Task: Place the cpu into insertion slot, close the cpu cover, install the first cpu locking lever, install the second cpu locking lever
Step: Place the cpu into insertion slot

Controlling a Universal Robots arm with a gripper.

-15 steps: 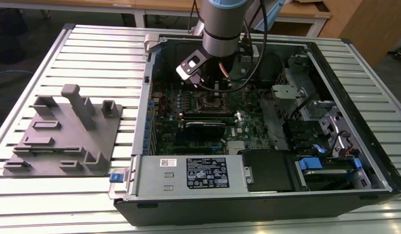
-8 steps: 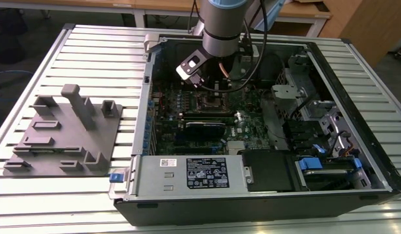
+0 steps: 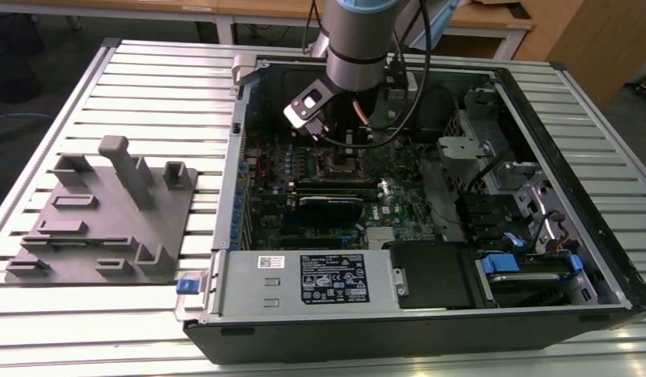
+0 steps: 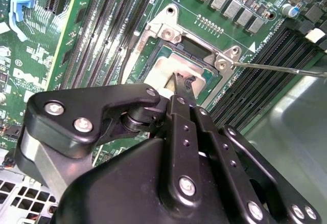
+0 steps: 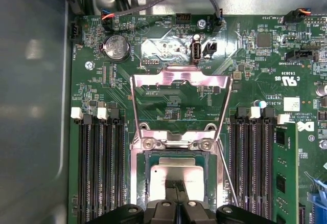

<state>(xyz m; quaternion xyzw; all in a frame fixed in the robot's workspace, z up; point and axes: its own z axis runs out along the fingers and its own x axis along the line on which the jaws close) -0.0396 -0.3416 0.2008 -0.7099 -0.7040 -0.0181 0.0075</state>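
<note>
The chip (image 5: 163, 178) lies flat and face up in the square socket (image 5: 138, 179), its dull silver top showing and its edges lined up with the socket's metal rim; being square, it has no long side to speak of. The pincer (image 5: 176, 185) is right over the middle of it, its two black fingers drawn tight together with nothing between them, and whether the tips actually touch the chip I cannot tell. In the second wrist view the pincer (image 4: 184, 83) reaches to the chip (image 4: 159, 74) at a slant. The thin silver cover (image 5: 179, 78) is swung open, away from the socket, with green board visible through its cut-out middle. A thin metal rod (image 4: 286, 69) sticks out from one corner of the socket. Long black memory slots (image 5: 97, 168) run along both sides, and one green memory stick (image 5: 283, 173) stands in the outer row. A coin battery (image 5: 116, 47) sits beyond the cover. White lettering is printed across the board. From the exterior view, the arm (image 3: 354, 39) comes straight down into an open computer case (image 3: 538, 126) lying on its side on a slatted table (image 3: 155, 71). A grey box (image 3: 250, 279) at the case's near edge carries a printed label. A grey moulded block (image 3: 103, 212) rests on the table to the exterior view's left.
</note>
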